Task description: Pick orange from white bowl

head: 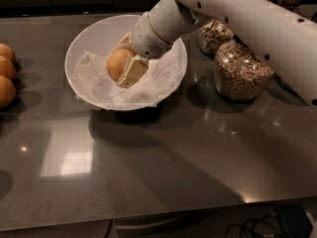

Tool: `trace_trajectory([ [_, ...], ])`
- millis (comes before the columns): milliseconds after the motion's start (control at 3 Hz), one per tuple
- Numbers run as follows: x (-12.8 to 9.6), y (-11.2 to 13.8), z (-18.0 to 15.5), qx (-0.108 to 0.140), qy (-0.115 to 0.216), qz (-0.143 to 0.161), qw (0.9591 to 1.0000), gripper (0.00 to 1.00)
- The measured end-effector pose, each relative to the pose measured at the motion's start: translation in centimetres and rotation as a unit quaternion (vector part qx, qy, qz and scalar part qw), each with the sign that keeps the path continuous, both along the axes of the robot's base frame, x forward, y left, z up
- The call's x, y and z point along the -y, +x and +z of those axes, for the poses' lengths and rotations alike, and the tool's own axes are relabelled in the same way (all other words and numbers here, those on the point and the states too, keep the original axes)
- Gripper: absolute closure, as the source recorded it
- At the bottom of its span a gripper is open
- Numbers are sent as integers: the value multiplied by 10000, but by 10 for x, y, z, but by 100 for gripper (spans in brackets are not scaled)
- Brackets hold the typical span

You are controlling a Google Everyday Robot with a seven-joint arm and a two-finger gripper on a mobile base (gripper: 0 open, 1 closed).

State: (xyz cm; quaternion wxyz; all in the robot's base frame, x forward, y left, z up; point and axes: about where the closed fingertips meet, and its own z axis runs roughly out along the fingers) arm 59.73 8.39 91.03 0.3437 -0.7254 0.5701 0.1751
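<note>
Presently the orange (pixel 116 63) is inside the white bowl (pixel 81 36), over the crumpled paper sheet (pixel 91 78) — round, smooth, matte yellow-orange. The claw (pixel 125 66) pinches it from the right side; the arm enters over the far rim, probably to keep clear of the bowl wall. Judged state: grasp made, lift under way. Two cereal jars (pixel 241 73) stand just right of the bowl on the tabletop (pixel 148 157).

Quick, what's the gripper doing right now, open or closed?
Gripper: closed on the orange, inside the white bowl.
</note>
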Motion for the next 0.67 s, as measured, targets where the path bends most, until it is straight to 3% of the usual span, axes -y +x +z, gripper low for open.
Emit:
trace_trajectory([
  [333, 40, -10, 58, 452, 198, -268, 9984, 100],
  [667, 40, -10, 58, 452, 198, -268, 9984, 100],
])
